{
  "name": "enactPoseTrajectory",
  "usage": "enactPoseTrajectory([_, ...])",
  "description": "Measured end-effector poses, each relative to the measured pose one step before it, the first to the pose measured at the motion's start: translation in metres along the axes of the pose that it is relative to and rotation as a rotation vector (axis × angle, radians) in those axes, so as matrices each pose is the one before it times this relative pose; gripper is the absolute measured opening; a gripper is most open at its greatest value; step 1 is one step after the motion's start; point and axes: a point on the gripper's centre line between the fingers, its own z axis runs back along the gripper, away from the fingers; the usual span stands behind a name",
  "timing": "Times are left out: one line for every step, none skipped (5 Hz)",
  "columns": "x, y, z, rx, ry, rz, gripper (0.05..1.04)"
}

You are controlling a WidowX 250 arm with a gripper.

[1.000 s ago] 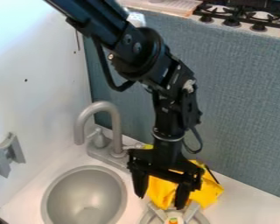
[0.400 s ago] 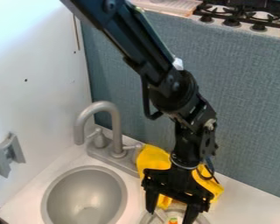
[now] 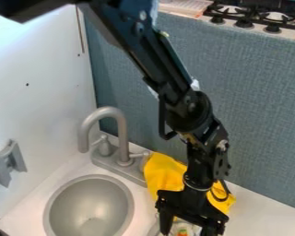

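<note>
At the bottom edge, right of the sink, my black gripper (image 3: 187,229) hangs low with its two fingers spread apart. Between them shows a small light-coloured thing with an orange and green top (image 3: 182,233); whether the fingers touch it I cannot tell. It is over the grey round burner-like fixture, largely hidden behind the gripper. A crumpled yellow cloth (image 3: 165,172) lies just behind the gripper and sticks out on both sides of it.
To the left are a grey round sink (image 3: 90,207) and a curved faucet (image 3: 103,113). A blue-grey wall panel (image 3: 261,115) rises behind the counter. Grey hardware (image 3: 9,162) is on the white left wall, and a black stove (image 3: 255,16) stands beyond the panel.
The gripper has moved down and a little right to the bottom edge, its fingers staying apart. More of the yellow cloth shows on its left; the cloth looks unmoved.
</note>
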Motion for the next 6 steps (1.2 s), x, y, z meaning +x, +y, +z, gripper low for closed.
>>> enactPoseTrajectory([0.00513, -0.00149, -0.00783, 0.0186, 0.0251, 0.0146, 1.001])
enactPoseTrajectory([0.00351, 0.00016, -0.00777, 0.0301, 0.0276, 0.0076, 1.001])
enactPoseTrajectory([0.00782, -0.00232, -0.00771, 0.0053, 0.032, 0.0022, 0.939])
enactPoseTrajectory([0.00069, 0.0023, -0.00527, -0.0384, 0.0336, 0.0037, 0.686])
enactPoseTrajectory([-0.00508, 0.00078, -0.00122, -0.1116, -0.0003, -0.0523, 0.585])
enactPoseTrajectory([-0.00978, -0.00093, 0.03163, -0.0178, -0.0592, 0.005, 0.58])
